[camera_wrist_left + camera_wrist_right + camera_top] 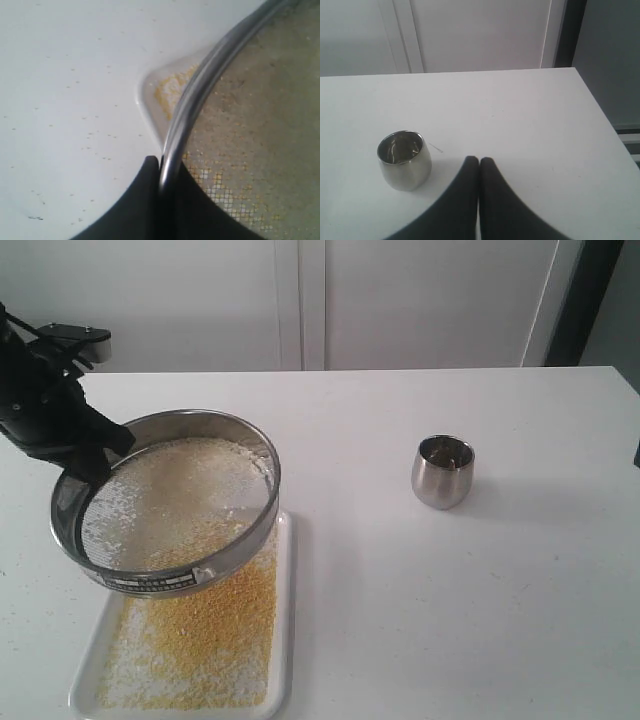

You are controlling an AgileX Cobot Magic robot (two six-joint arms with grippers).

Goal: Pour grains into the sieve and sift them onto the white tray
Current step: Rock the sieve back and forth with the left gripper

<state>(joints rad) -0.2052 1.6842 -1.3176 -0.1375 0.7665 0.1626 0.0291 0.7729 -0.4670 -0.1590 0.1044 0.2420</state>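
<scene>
My left gripper [160,161] clenched on the sieve [245,545] rim, sieve tilted over the tray [286,640], grains [215,625] spread beneath, my right gripper [479,161] closed, empty, well away from the cup [404,160]

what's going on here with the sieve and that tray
The left gripper is clamped on the rim of the sieve, holding it tilted over the white tray. Whitish grains sit on the mesh, while mostly yellow granules cover the tray below. The steel cup stands upright on the table, apparently empty, and the right gripper is shut, apart from it, holding nothing.
</scene>
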